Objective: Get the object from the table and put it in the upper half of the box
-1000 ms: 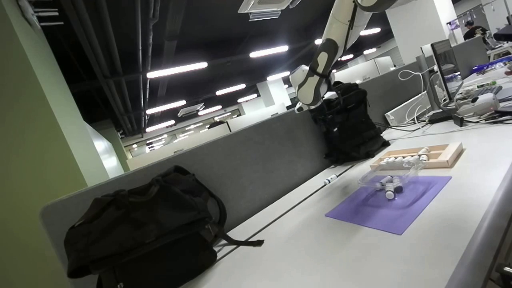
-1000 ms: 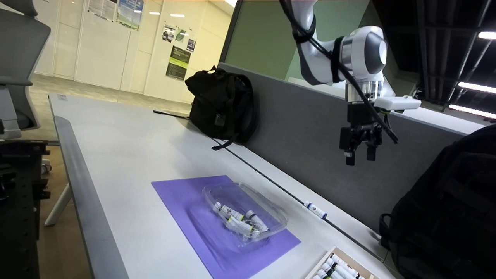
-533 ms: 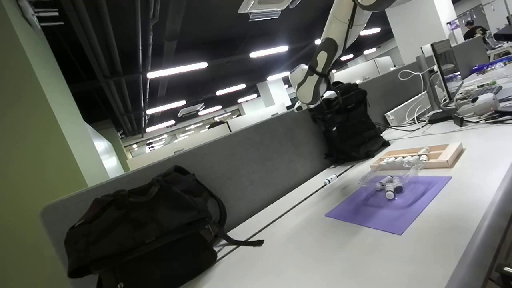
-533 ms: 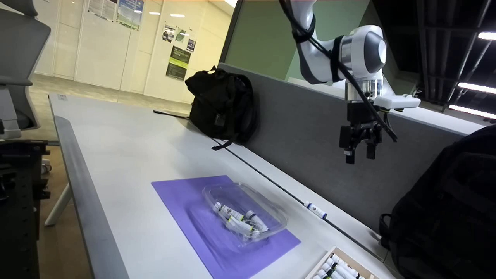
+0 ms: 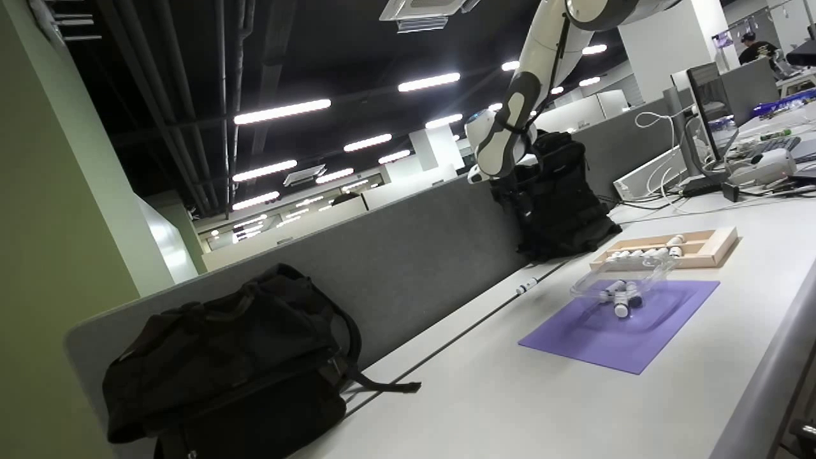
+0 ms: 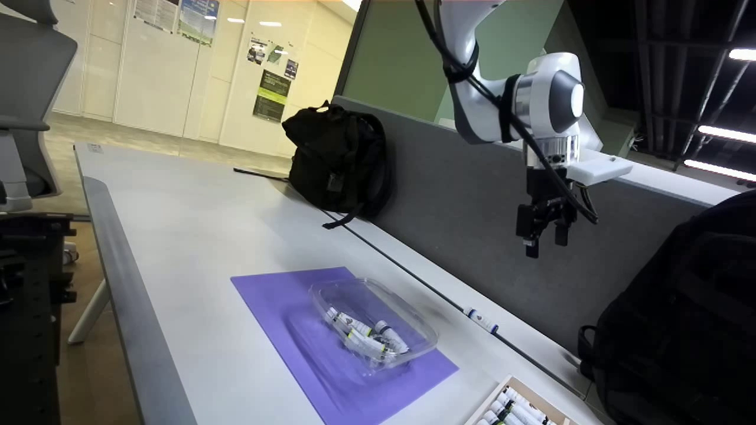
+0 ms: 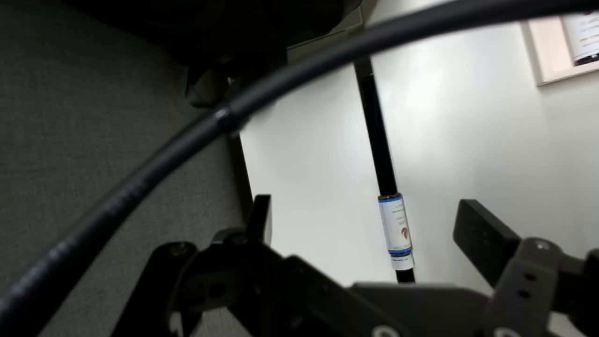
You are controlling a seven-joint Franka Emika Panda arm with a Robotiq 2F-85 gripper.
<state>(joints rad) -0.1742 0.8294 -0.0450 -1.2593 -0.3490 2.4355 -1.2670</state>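
A small white bottle with blue bands lies along the dark slot of the off-white table (image 5: 510, 395). The bottle shows in both exterior views (image 5: 526, 286) (image 6: 481, 320) and in the wrist view (image 7: 396, 224). My gripper (image 6: 547, 243) is open and empty, pointing down, well above the table near the grey partition. In the wrist view the bottle appears between my spread fingers (image 7: 365, 217), farther off and untouched. The pale wooden box (image 5: 719, 247) holds several white bottles. Its corner also shows in an exterior view (image 6: 540, 399) and in the wrist view (image 7: 545, 61).
A clear plastic tray (image 6: 434, 339) with several small bottles stands on the purple mat (image 6: 266, 295). A grey partition (image 6: 460, 195) runs behind the table. Black backpacks (image 6: 336, 159) (image 6: 679, 330) lean on it. A black cable (image 7: 164, 154) crosses the wrist view.
In the last half second my gripper has come down slightly and tilted a little, still open. Before that it barely moved. The bottle, box and tray have stayed in place.
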